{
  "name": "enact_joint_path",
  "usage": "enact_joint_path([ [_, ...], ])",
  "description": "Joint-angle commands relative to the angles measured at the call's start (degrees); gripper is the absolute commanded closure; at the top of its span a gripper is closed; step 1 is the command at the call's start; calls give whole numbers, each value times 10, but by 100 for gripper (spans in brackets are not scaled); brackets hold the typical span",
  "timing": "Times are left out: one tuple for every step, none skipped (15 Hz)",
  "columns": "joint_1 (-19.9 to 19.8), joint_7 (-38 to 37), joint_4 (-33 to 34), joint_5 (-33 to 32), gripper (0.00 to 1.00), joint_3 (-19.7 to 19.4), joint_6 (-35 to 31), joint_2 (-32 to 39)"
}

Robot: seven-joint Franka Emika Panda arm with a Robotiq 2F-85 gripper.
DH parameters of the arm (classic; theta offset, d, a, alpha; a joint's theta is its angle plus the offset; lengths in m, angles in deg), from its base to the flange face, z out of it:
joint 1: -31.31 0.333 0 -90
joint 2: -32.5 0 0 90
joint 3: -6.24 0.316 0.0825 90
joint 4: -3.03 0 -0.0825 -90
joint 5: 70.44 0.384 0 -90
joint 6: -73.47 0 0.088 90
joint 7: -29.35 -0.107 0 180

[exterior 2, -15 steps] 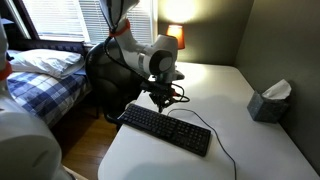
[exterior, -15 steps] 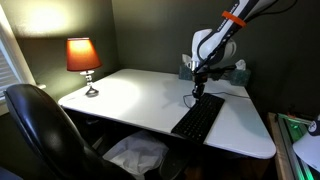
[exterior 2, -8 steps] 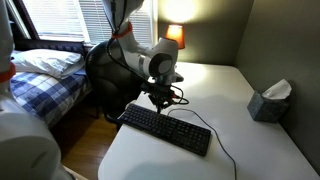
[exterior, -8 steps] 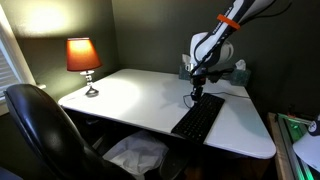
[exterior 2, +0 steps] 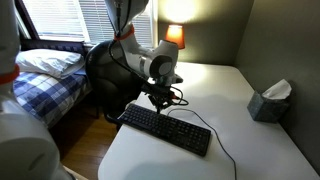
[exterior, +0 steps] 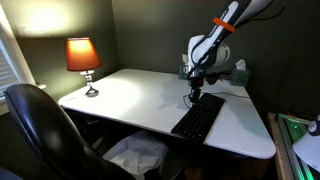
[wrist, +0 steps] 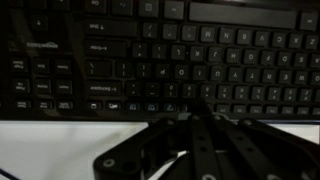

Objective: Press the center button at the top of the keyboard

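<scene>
The long black keyboard lies on the white desk, with its thin cable trailing off. It also shows in an exterior view and fills the wrist view. My gripper points straight down at the keyboard's long edge near its middle, also seen in an exterior view. In the wrist view the fingers are pressed together, shut and empty, with their tips at the edge row of keys. I cannot tell if the tips touch a key.
A lit lamp stands at a desk corner. A tissue box sits near the wall. A black office chair is by the desk edge. A bed lies beyond the desk.
The arm's upper links have shifted slightly. The gripper stays over the keyboard's edge, perhaps a touch lower.
</scene>
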Motion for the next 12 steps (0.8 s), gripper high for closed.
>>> enact_joint_path([
  [-11, 13, 15, 14, 100, 12, 3, 19],
  [-10, 12, 17, 12, 100, 13, 3, 22],
  [-10, 10, 18, 11, 100, 13, 2, 24],
  [-9, 9, 20, 10, 100, 14, 1, 26],
  [-10, 8, 21, 10, 100, 14, 1, 28],
  [-10, 7, 22, 9, 100, 14, 1, 29],
  [-10, 6, 22, 7, 100, 13, 0, 30],
  [-11, 6, 23, 9, 100, 13, 0, 31],
  [-12, 7, 24, 10, 100, 14, 0, 30],
  [-13, 7, 25, 10, 100, 13, 0, 30],
  [-14, 7, 25, 10, 100, 13, 1, 31],
  [-15, 6, 26, 10, 100, 13, 1, 32],
])
